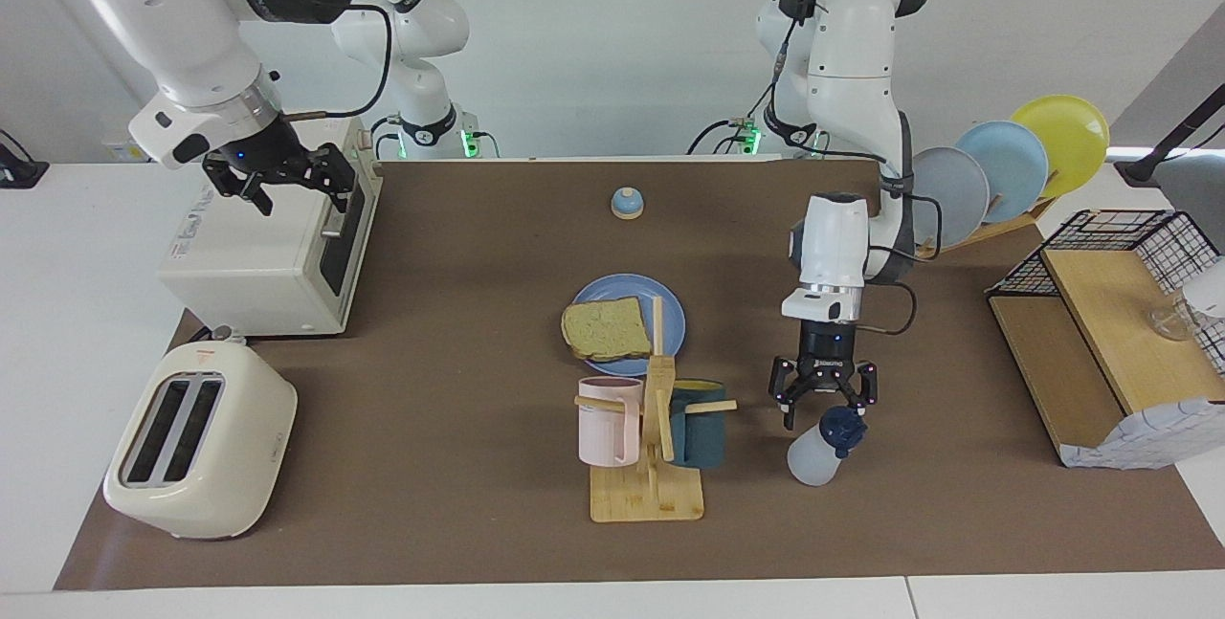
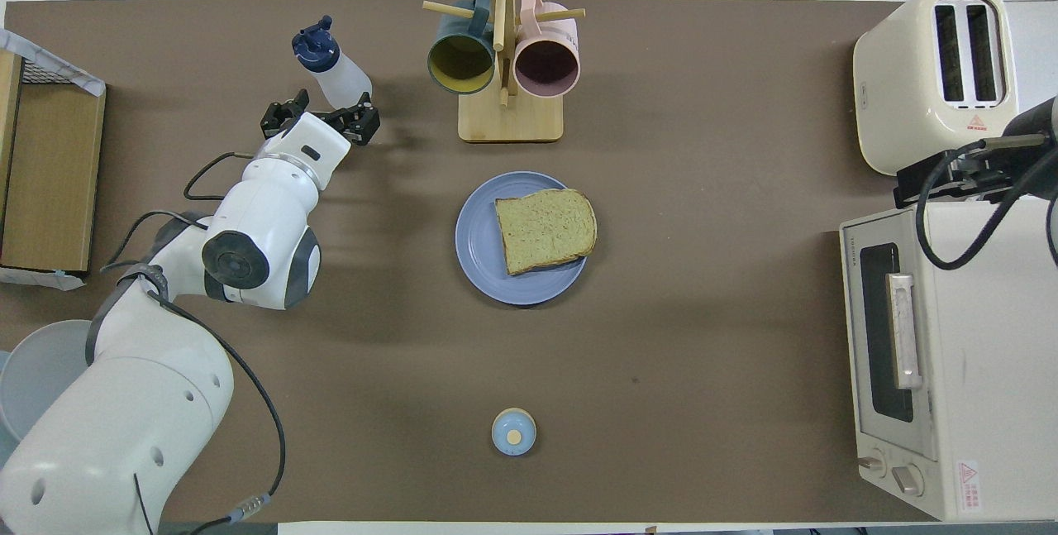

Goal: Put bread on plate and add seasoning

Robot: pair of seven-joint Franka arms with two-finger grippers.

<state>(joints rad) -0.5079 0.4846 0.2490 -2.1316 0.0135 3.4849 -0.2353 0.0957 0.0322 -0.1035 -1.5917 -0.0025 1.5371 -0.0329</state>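
The bread (image 1: 605,328) lies flat on the blue plate (image 1: 598,294) in the middle of the table, its crust overhanging the rim toward the right arm's end; the overhead view shows the bread (image 2: 545,229) and plate (image 2: 475,246) too. The seasoning bottle (image 1: 815,456), white with a navy cap, stands on the mat toward the left arm's end, beside the mug rack; it also shows in the overhead view (image 2: 339,80). My left gripper (image 1: 825,402) hangs open low beside the bottle, holding nothing (image 2: 321,115). My right gripper (image 1: 292,184) is open and empty, raised over the toaster oven.
A wooden mug rack (image 1: 651,495) with a pink and a teal mug stands just farther out than the plate. A blue-topped bell (image 1: 627,204) sits near the robots. A toaster oven (image 1: 258,265) and toaster (image 1: 196,442) stand at the right arm's end; a plate rack (image 1: 1005,169) and shelf (image 1: 1110,332) at the left arm's.
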